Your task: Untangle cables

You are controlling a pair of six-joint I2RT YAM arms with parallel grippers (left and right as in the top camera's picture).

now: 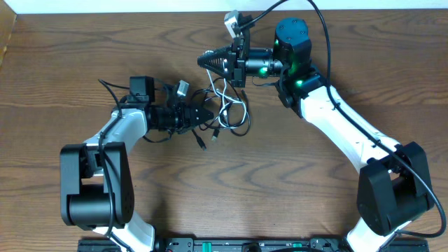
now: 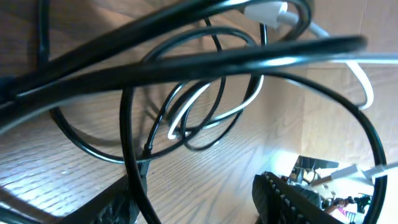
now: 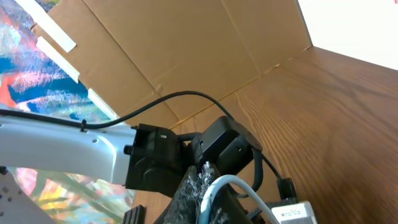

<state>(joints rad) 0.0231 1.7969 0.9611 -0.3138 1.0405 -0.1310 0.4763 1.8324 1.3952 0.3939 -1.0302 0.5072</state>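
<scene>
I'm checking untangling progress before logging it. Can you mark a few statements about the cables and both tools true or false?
1. The right tool is shut on the white cable, holding it above the table. True.
2. The black cable lies fully apart from the white one. False: their loops cross in one tangle.
3. The left tool sits among the loops with its jaws apart. True.
4. The tangle lies at the table's near edge, by the arm bases. False: it lies mid-table, between the two tools.
</scene>
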